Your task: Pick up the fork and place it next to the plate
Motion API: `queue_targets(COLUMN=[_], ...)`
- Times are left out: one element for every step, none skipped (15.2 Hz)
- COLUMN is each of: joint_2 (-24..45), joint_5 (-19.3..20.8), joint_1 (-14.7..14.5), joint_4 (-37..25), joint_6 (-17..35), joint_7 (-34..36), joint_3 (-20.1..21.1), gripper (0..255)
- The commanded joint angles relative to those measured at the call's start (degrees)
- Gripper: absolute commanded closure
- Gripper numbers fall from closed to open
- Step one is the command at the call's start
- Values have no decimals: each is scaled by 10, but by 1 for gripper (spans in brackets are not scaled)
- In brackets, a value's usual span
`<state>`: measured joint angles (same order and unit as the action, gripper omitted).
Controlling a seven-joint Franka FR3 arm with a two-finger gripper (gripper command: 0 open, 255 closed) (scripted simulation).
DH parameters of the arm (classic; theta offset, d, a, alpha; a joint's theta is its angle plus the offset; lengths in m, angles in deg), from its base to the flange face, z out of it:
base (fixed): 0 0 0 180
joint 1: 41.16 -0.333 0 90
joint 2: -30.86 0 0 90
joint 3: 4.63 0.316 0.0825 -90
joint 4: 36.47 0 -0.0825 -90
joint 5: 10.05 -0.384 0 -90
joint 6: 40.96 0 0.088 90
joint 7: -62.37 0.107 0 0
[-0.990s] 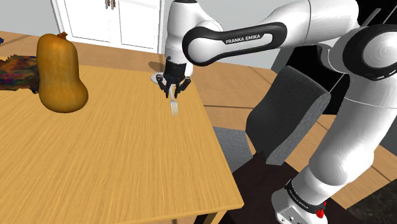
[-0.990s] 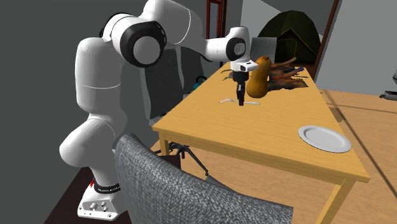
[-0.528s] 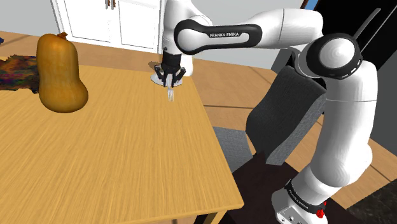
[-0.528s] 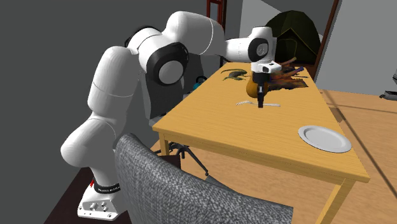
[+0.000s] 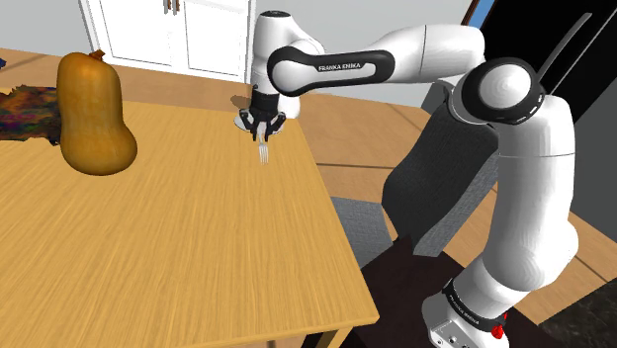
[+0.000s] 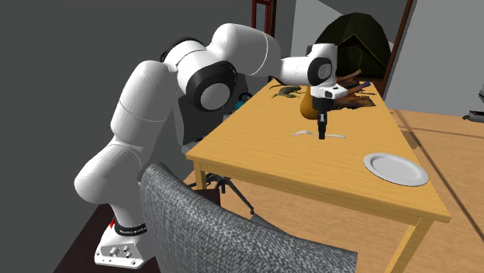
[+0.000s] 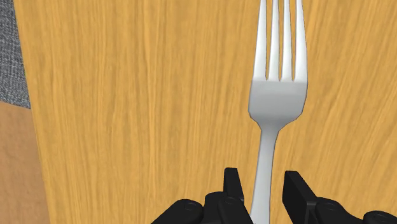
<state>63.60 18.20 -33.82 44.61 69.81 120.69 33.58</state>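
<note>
Wooden tabletop [image 5: 178,247] spreads under your claw [image 5: 263,131], upper centre in the shoulder view, open around the fork's handle.

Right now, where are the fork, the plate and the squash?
fork [image 7: 277,98]: wrist view, its head below the prongs.
plate [image 6: 395,168]: second exterior view, its bare middle.
squash [image 5: 97,138]: shoulder view, its rounded belly.

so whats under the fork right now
Bare wooden table top lies beneath the fork along its tines and neck. The handle's end runs in behind the claw, so what's beneath that part is covered.
</note>
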Motion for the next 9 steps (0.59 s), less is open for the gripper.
queue_targets(joint_2=[1,3,5,7,10,12,15,17,21], joint_5=[3,4,6,8,10,13,15,17,21], joint_1=[2,2,3,3,3,3,2,2,2], joint_4=[13,18,23,27,32,36,40,44,50], joint_6=[14,20,26,32,39,44,50,56,65], joint_7=[4,6,8,9,11,13,15,17,21], joint_3=[-1,-2,-3,-5,-6,-7,-9,-10,-12], gripper=[255,255,255,255,255,255,255,255,255])
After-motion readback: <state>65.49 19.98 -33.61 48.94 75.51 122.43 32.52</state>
